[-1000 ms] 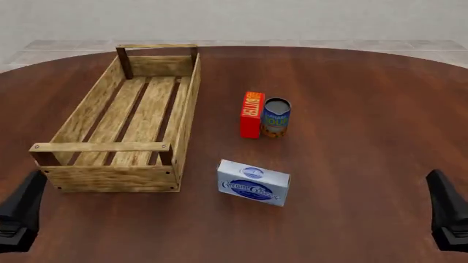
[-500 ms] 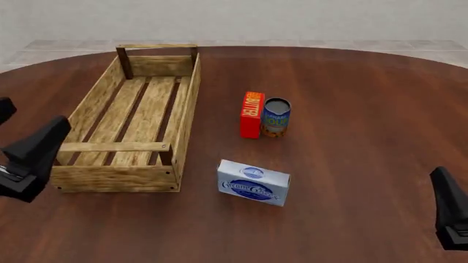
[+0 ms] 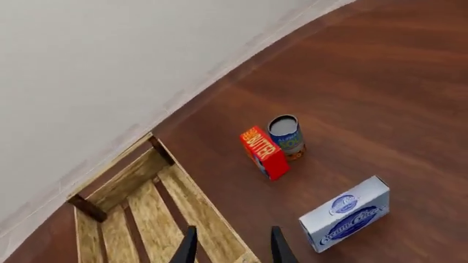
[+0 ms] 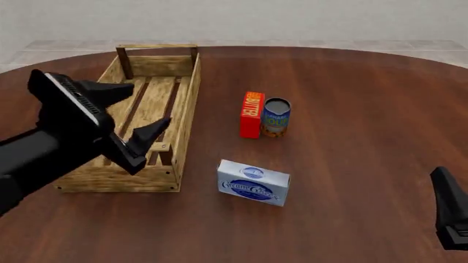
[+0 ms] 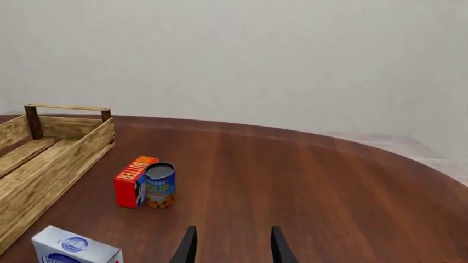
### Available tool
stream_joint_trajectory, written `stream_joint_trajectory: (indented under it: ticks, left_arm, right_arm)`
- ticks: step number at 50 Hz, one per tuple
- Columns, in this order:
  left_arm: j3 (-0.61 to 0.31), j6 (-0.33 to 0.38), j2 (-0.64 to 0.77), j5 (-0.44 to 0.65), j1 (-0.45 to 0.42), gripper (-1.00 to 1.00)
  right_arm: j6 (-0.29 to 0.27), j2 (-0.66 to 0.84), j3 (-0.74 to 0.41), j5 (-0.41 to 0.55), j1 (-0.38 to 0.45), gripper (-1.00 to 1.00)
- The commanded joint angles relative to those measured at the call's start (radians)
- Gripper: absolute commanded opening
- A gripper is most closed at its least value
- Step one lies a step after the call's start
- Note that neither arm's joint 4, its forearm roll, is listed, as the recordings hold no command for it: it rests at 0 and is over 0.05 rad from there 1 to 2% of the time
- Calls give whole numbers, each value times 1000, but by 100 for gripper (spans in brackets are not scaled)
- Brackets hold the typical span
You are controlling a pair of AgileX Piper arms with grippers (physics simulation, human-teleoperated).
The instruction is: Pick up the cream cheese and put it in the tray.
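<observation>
Front view: round dark wood table [image 4: 351, 82], pale wall behind. Left gripper [image 4: 135, 118] spread wide over the tray [image 4: 186, 109]; cream cheese [image 4: 253, 182] lies right of the tray. Right gripper [image 5: 230, 244] empty, fingers apart.

"BUTTER" runs down the red box [image 4: 251, 114]; the pale box [image 4: 253, 183] seemingly reads "Cream Cheese".

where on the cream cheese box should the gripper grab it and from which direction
Probably from above, closing the left gripper across the cream cheese box's narrow thickness. It stands on a long edge, logo face toward the camera, with bare table all around.
</observation>
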Motion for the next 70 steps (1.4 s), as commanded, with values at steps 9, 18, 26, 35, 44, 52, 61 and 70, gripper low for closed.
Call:
stream_joint_trajectory:
  ticks: [9,18,26,35,44,52,61,70]
  left_arm:
    - [-143,154,306,75,-157,100]
    - [-156,252,359,127,-195,100]
    - [-175,382,400,209,-238,100]
    - [-227,418,483,269,-238,100]
    - [-272,447,513,310,-256,100]
    - [-333,482,549,353,-276,100]
    - [-406,527,612,454,-288,100]
    - [-423,583,661,405,-282,100]
  right_arm:
    - [3,0,8,-4,1,100]
    - [3,0,9,-2,3,100]
    - [7,1,16,-4,9,100]
    - [12,1,32,-12,12,100]
    - [30,1,34,-9,19,100]
    - [45,1,44,-13,18,100]
    - [41,3,62,-29,27,100]
    - [46,0,66,-33,26,100]
